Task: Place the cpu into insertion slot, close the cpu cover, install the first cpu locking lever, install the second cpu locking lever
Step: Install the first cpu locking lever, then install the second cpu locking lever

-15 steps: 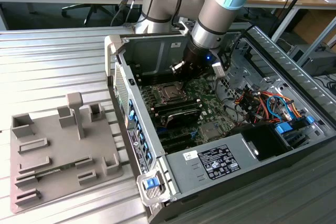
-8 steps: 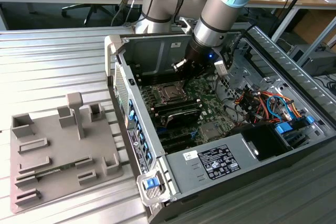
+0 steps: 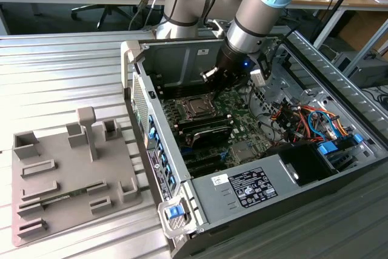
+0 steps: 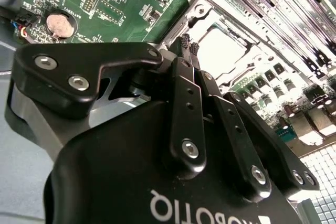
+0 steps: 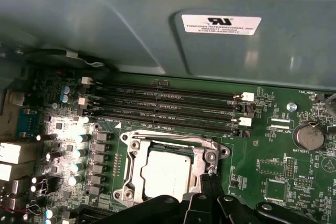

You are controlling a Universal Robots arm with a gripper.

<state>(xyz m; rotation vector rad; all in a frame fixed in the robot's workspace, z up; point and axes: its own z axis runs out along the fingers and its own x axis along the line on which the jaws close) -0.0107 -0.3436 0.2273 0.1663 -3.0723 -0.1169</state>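
The gripper (image 4: pixel 189 44), fingertips pinched together on nothing, hovers at the cpu cover (image 5: pixel 170 169) edge. The cpu (image 5: pixel 167 176) already sits in the insertion slot (image 3: pixel 197 108), cover down. A slipping tip could gouge the motherboard (image 5: pixel 273 174) beside it.

Ribbed metal table (image 3: pixel 66 71) bearing an open computer case (image 3: pixel 242 192) beside a grey parts tray (image 3: pixel 66 180).

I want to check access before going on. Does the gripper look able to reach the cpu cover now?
Probably yes. The gripper hangs just beside the cpu cover, fingers together, and nothing lies between them. The case is open above the board.
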